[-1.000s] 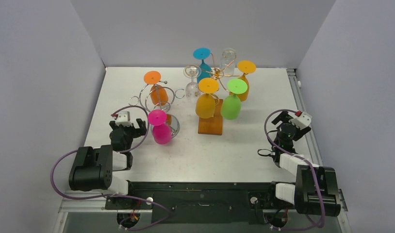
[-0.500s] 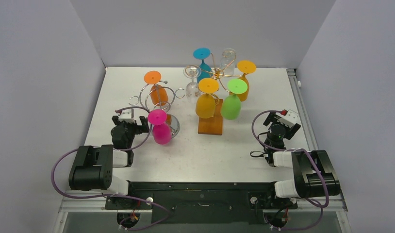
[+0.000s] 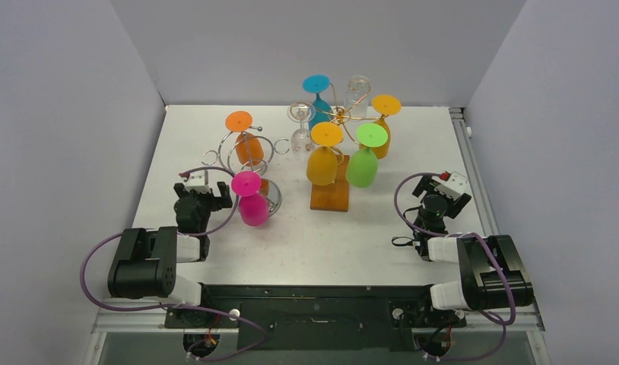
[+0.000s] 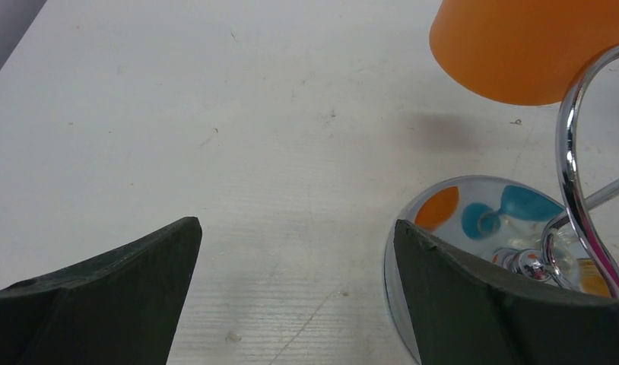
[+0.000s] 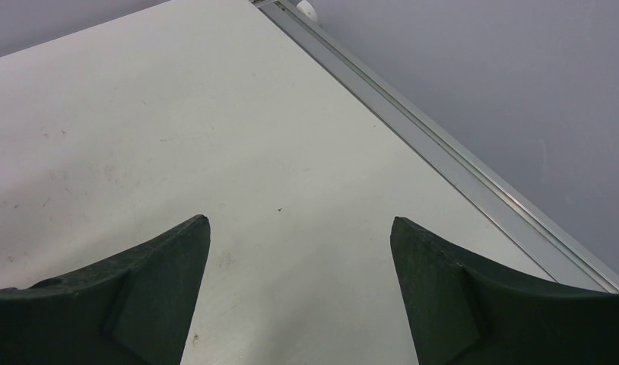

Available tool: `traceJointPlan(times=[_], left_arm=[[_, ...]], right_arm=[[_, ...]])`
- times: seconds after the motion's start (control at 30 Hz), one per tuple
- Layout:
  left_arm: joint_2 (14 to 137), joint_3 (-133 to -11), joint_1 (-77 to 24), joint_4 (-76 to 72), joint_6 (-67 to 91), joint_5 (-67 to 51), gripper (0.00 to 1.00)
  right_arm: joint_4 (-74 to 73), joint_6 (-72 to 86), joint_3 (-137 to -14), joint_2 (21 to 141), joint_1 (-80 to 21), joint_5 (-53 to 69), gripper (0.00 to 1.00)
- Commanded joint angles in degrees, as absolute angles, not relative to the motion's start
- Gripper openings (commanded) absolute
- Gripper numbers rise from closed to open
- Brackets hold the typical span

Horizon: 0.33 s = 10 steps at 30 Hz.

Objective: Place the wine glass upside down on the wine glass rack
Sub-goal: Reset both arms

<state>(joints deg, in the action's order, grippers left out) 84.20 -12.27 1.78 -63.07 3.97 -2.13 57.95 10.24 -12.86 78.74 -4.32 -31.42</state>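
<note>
Both grippers released, pink wine glass already on rack, task looks finished.
Left gripper (image 3: 205, 198) has jaws spread wide and holds nothing. The pink wine glass (image 3: 252, 205) hangs bowl-down, foot up, on the chrome rack (image 3: 229, 150), just ahead-right of it and apart from it. The rack base (image 4: 436, 228) sits beside its right finger. Right gripper (image 3: 441, 187) is also wide and empty, over the table (image 3: 367, 236), with the wooden-base rack (image 3: 331, 196) well off to its left. No loose glass seen. Next is likely just parking the arms, the left kept off the rack.
</note>
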Motion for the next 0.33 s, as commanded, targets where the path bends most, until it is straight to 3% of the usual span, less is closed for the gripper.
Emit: traceJointPlan(times=[0.0, 0.3], left_arm=[[84.28, -14.43, 1.35, -63.65, 4.49, -1.3, 0.96], [84.26, -14.83, 0.52, -62.81, 4.06, 1.57, 0.96]], right_arm=[[61.77, 10.43, -13.27, 78.25, -4.22, -32.29, 0.84], [61.72, 10.41, -13.27, 78.22, -4.22, -32.33, 0.84]])
